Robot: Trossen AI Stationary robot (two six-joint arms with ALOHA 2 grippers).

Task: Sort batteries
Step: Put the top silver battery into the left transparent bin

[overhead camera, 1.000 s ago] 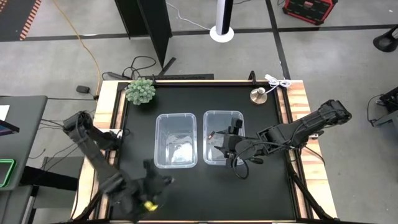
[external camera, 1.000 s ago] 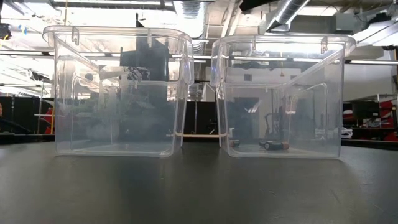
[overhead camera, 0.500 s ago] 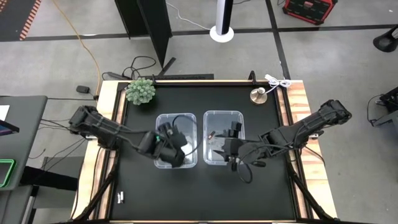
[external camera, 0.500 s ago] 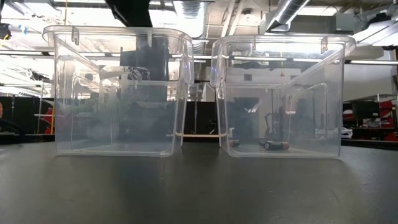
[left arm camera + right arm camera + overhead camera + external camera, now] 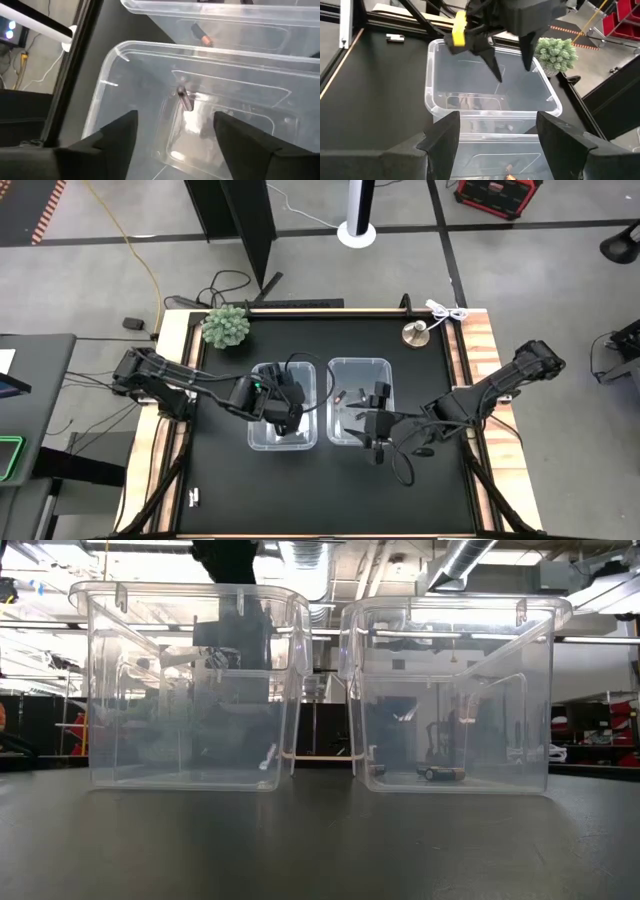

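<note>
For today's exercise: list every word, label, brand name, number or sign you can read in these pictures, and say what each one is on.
There are none to read: neither clear bin shows a label, and the batteries are too small for any print to be made out.

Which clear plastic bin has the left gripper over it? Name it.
The clear plastic bin on the high view's left, nearest the potted plant. The open left gripper hangs over it; the other clear bin has the right gripper at it.
</note>
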